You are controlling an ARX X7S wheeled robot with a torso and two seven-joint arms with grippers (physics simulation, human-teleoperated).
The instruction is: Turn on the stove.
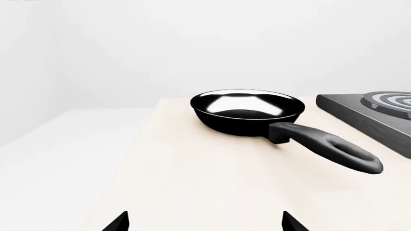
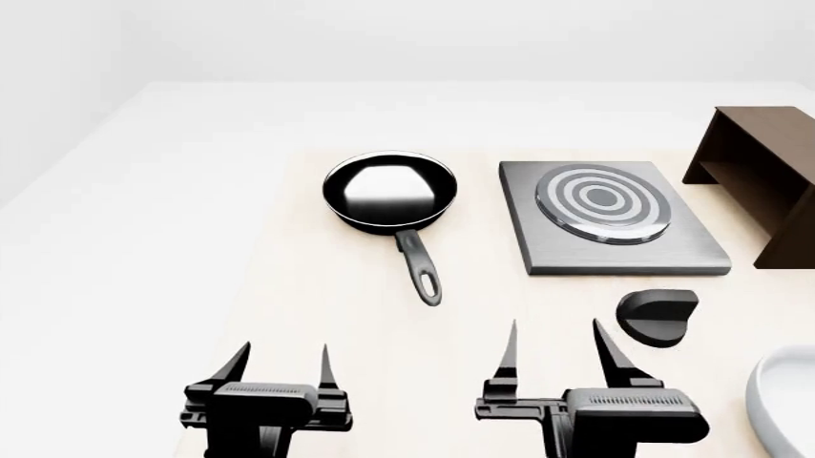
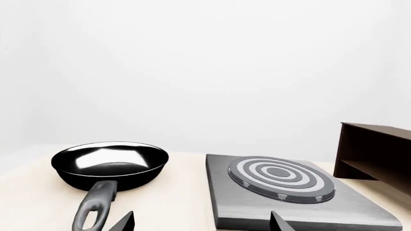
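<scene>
The stove (image 2: 612, 250) is a flat square grey slab with dark concentric coil rings, right of centre on the table. Its edge shows in the left wrist view (image 1: 359, 113) and it fills the right wrist view's lower right (image 3: 301, 207). Its small black knob (image 2: 658, 316) lies apart, on the table in front of the slab. My right gripper (image 2: 556, 351) is open and empty, just left of the knob and short of the slab; its fingertips (image 3: 125, 222) point at the slab. My left gripper (image 2: 281, 365) is open and empty at the table's near left.
A round black frying pan (image 2: 388, 191) sits left of the stove, its handle pointing towards me. A dark brown wooden box (image 2: 762, 172) stands at the far right. A white dish rim (image 2: 770, 405) shows at the near right corner. The table's left edge (image 2: 261, 286) runs close to my left gripper.
</scene>
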